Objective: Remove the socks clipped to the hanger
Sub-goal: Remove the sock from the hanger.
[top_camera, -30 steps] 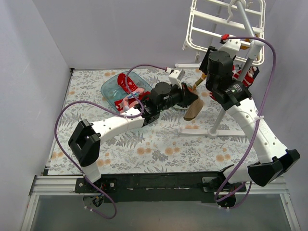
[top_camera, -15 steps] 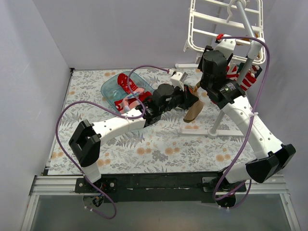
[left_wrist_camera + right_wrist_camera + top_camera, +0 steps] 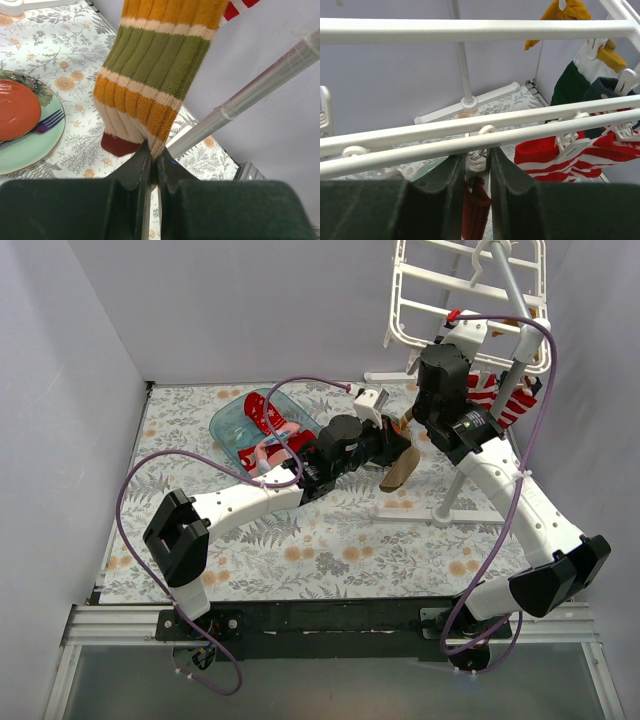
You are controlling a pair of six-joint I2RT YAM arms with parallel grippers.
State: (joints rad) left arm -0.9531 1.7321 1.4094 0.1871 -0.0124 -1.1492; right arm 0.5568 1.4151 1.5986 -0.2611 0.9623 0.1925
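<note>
My left jaws are clamped on the middle of a mustard-and-green striped sock (image 3: 150, 85) hanging above the table (image 3: 65, 60). My right jaws pinch a white clip (image 3: 476, 162) under the hanger (image 3: 470, 30) bars, beside a red-and-white sock (image 3: 570, 156) clipped there.

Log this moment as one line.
left gripper: shut on striped sock middle | right gripper: shut on clip of hanger | striped sock: hanging, not freed
</note>
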